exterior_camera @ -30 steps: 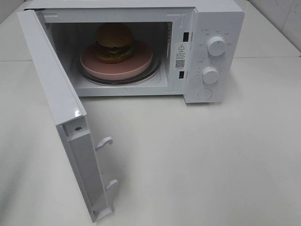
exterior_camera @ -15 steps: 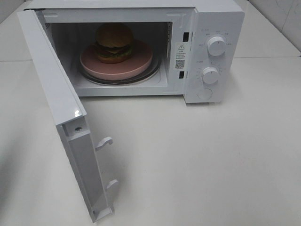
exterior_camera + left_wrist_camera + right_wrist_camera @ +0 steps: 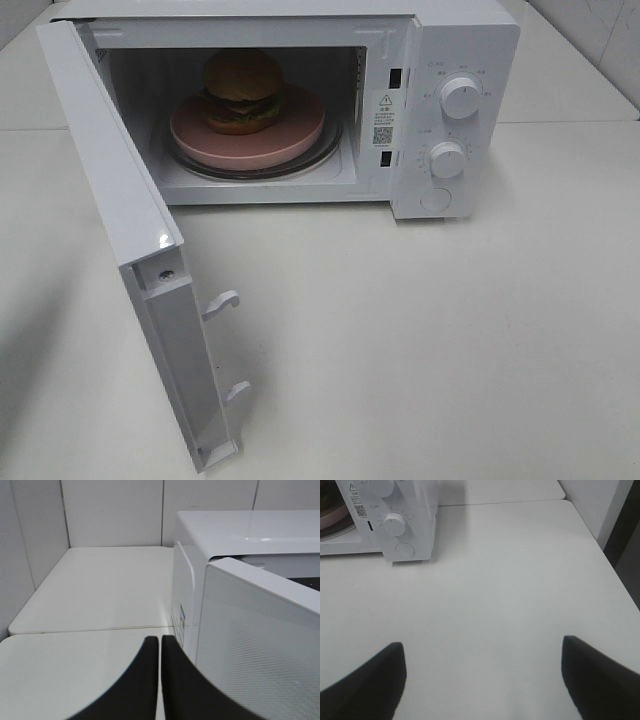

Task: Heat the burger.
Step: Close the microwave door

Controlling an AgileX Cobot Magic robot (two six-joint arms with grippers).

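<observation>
The burger (image 3: 242,90), with a brown domed bun, sits on a pink plate (image 3: 290,140) inside the open white microwave (image 3: 470,40). Its door (image 3: 120,200) swings out wide toward the front left. Neither gripper shows in the exterior high view. In the left wrist view my left gripper (image 3: 160,650) is shut with nothing between its fingers, hovering behind the outer face of the door (image 3: 260,645). My right gripper (image 3: 482,655) is open over bare table, to the right of the microwave (image 3: 400,520).
Two white dials (image 3: 461,96) and a round button (image 3: 436,199) are on the microwave's front panel. Door latches (image 3: 222,301) stick out from the door's inner edge. A tiled wall (image 3: 110,510) stands behind the table.
None in the exterior high view; the microwave, door and burger have not moved.
</observation>
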